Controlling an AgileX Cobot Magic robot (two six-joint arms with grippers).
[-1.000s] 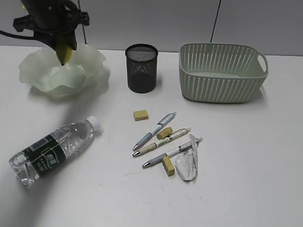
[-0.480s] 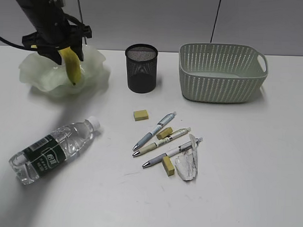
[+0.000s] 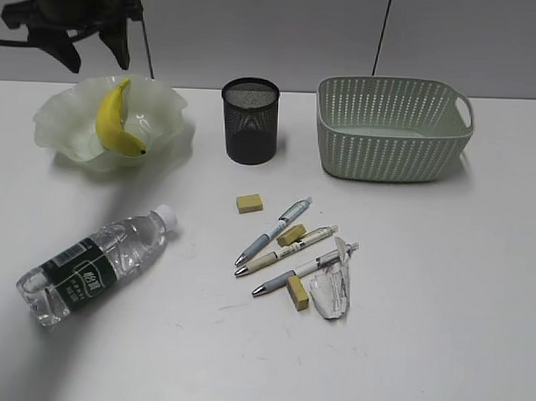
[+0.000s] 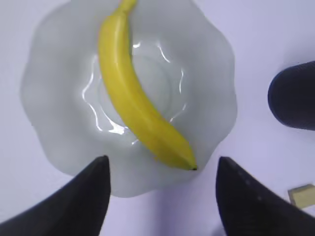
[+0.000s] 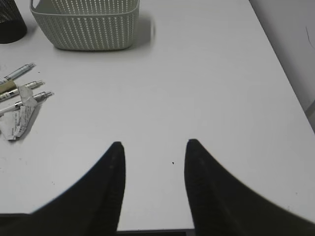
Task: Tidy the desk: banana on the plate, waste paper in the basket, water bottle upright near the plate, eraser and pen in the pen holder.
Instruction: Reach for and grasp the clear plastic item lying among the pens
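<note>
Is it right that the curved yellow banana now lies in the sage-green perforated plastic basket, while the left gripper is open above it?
Not quite. The curved yellow banana lies in the pale-green wavy-rimmed glass plate, not in the sage-green perforated plastic basket, which looks empty. The left wrist view shows it, with the left gripper open above.

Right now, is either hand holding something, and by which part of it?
Nothing is held. The left hand is open above the plate, and the banana lies free in it. The right hand is open over bare desk.

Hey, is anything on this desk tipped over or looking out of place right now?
Yes: the clear plastic water bottle with the dark green label lies on its side at front left. Nothing looks spilled; its cap is on.
</note>
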